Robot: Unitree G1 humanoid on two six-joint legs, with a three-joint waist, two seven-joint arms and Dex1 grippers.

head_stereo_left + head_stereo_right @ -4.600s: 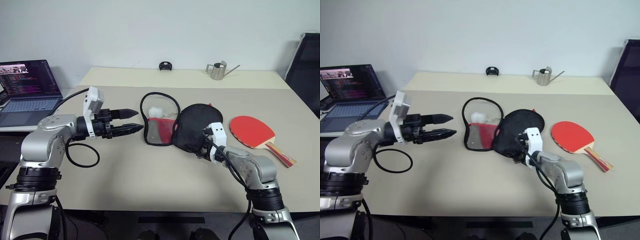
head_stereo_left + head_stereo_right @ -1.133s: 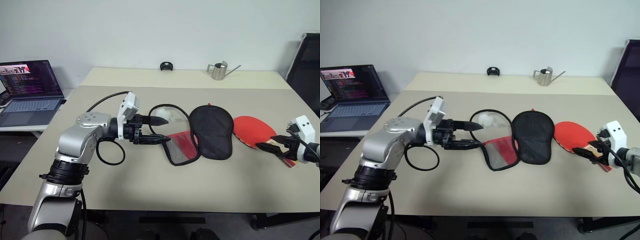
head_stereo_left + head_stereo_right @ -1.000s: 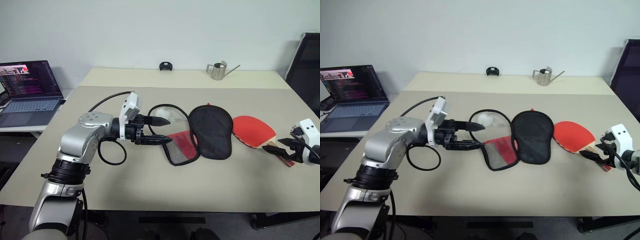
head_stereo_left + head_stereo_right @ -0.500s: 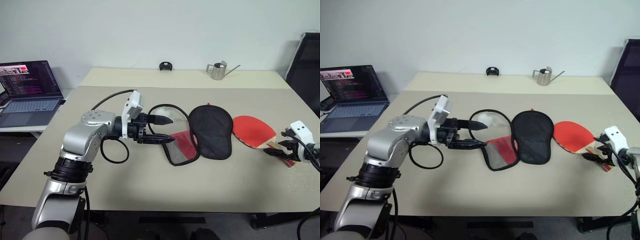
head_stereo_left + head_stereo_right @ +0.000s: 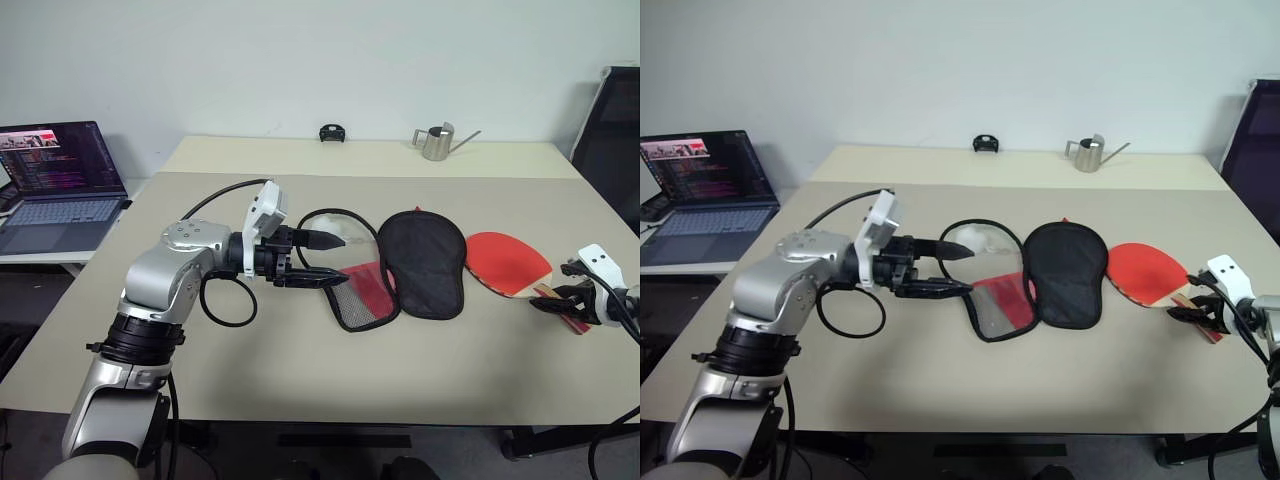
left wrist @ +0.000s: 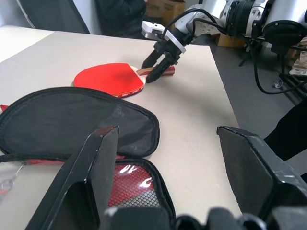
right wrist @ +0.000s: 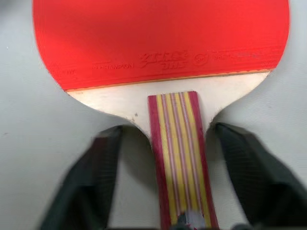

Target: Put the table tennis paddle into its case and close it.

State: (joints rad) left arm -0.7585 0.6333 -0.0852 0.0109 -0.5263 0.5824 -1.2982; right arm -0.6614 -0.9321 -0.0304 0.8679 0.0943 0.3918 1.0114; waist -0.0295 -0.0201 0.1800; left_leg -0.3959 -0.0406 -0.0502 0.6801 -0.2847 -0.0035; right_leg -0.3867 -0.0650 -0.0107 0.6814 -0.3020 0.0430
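Right claw (image 7: 175,187) lower, narrower, astride paddle handle (image 7: 178,153)

Even, soft indoor light falls from above; shadows under things on the table (image 5: 300,370) stay faint. Head views are sharp. The right gripper's fingers (image 7: 91,177) smear with blur (close to the lens), the paddle's print stays crisp.

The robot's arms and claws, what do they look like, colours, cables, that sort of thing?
Both arms are silver-grey metal with rounded joint housings and black ribbed rings. The left arm carries a looping black cable and a white box-shaped module at the wrist. The left claw has two tapering black fingers. The right claw also has black fingers, a small white wrist block and thin black cables.
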